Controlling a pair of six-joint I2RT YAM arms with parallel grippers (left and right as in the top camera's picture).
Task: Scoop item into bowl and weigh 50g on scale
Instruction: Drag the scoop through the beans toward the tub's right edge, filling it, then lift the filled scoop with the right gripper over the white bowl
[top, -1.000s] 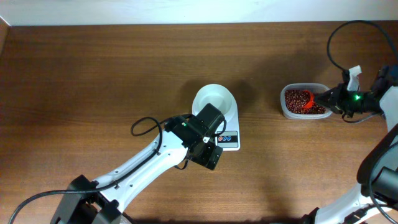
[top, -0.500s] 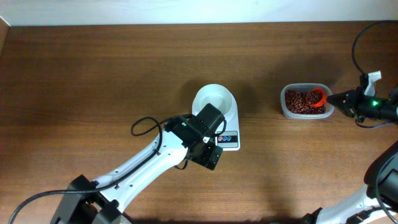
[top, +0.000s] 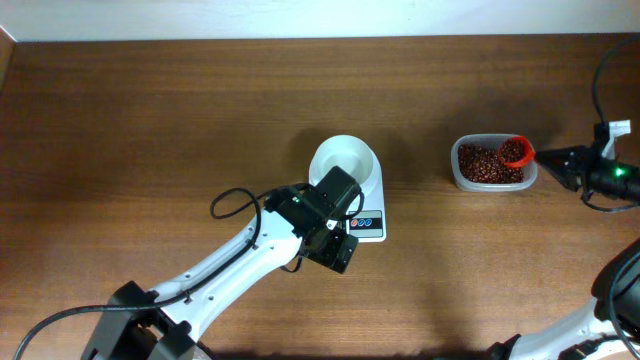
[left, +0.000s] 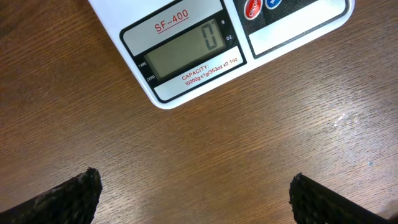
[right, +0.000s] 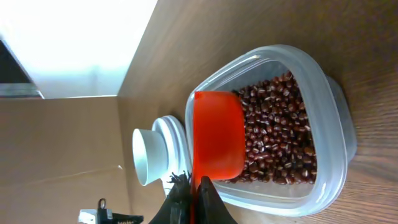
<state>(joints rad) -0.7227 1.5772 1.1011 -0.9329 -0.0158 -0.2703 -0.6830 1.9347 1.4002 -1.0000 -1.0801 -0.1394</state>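
Red scoop (top: 515, 151) is pinched tight in my right gripper (top: 548, 156), with beans (top: 483, 164) in it, over the clear tub (top: 456, 172) at the overhead frame's right. I should carry it level and slow to the white bowl (top: 345, 160) on the scale (top: 370, 224) in the middle. My left gripper (left: 196, 199) hangs wide open and empty over the scale's front. Brown wood table (top: 150, 120), pale wall (top: 300, 15) along the top.
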